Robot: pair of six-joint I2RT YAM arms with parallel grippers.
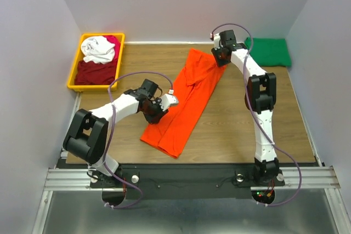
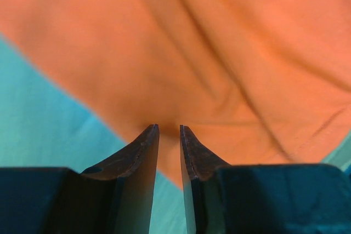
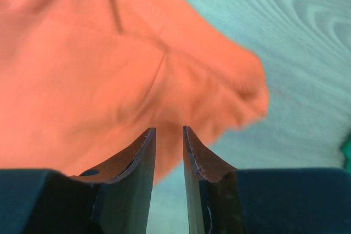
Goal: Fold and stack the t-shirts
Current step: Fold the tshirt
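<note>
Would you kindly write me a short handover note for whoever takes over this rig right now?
The left gripper jaws are part open over the orange t-shirt at its left edge.
The right gripper jaws are opening over its far end.
It lies mid-table as a long strip, its fold unfinished.
The green t-shirt sits folded at the far right corner.
The unfolded shirts are in the yellow bin.
Left to do: finish orange, stack it, then the rest.

The left arm (image 1: pixel 123 105) and the right arm (image 1: pixel 258 94) are slim white plastic shells linked by chunky black joint housings. A thin lilac cable (image 1: pixel 137 73) loops loosely along each one. Their bases sit on a black crossbar (image 1: pixel 186 176) with silver bolts. The left gripper (image 2: pixel 168 130) and the right gripper (image 3: pixel 169 131) each carry two dark, blade-like fingers (image 2: pixel 137 160) with scuffed, curved tips.
</note>
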